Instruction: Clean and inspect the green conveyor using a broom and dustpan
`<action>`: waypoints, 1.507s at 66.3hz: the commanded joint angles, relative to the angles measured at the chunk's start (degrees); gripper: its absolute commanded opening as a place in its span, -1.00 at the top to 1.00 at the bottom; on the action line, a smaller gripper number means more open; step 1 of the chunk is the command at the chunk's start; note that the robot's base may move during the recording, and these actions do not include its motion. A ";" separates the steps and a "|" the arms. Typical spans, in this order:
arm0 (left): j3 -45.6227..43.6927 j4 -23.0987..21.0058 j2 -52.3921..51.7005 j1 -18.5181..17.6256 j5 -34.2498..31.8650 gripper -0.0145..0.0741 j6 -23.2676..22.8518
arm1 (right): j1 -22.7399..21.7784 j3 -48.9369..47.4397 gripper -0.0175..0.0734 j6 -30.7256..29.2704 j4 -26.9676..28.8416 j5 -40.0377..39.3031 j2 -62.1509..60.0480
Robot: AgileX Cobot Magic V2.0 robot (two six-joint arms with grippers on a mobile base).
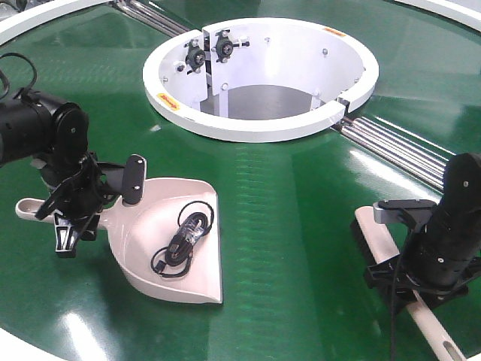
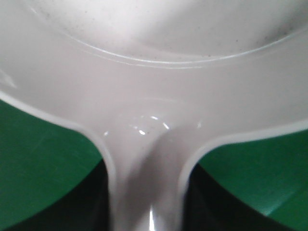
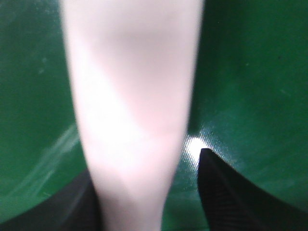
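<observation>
Green conveyor (image 1: 285, 248): glossy dark-green belt filling the front view, with the white ring opening (image 1: 255, 128) at top centre and steel rollers (image 1: 398, 147) running off to the right of it.
Dustpan (image 1: 143, 237): lies on the belt left of centre, lip towards the lower right, handle pointing left.
Dustpan contents: a coiled black cable (image 1: 184, 237) lies inside the pan; it shows only in the front view.
Broom (image 1: 376, 239): lies on the belt at the right, well apart from the dustpan, its slotted handle end at the bottom right edge.
Left gripper (image 1: 79, 207): clenched on the dustpan's handle.
Left wrist view: the dustpan (image 2: 154, 96) close up, where handle meets back wall, with dark fingers (image 2: 94, 207) tight against both sides of the handle and green belt beyond.
Right gripper (image 1: 403, 286): low over the broom's handle and straddling it.
Right wrist view: the blurred broom (image 3: 130, 96) handle between two dark fingers (image 3: 236, 197). A strip of green shows between one finger and the handle, so the claw is released, not clamped. The front view does not show this gap.
</observation>
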 commanded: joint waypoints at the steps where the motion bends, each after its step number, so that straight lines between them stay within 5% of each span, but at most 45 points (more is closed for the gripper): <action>1: -1.65 -0.70 -2.63 -0.23 0.65 0.01 -0.75 | -0.32 -1.11 -0.36 -0.59 0.07 -0.74 -1.68; 26: -1.65 -2.78 -5.55 -0.23 1.36 -0.61 -4.18 | -0.32 -1.11 -0.39 -0.59 -0.48 -0.51 -4.21; 59: -1.65 -11.40 -20.42 -0.23 2.50 -0.61 -4.18 | -0.32 -3.39 -0.39 1.14 -4.10 -9.23 -23.24; 71: -1.52 -19.55 -27.34 -0.23 -3.51 -0.58 -5.57 | -0.32 -8.01 -0.39 1.14 -2.88 -13.31 -30.08; 82: -1.52 -21.63 -34.84 -0.23 -7.92 -0.50 -11.66 | -0.32 -8.45 -0.39 1.14 -2.76 -17.56 -38.56; 100: -1.52 -14.74 -47.89 -0.23 -16.08 -0.30 -30.35 | -0.32 -6.73 -0.39 0.73 -2.51 -19.60 -54.75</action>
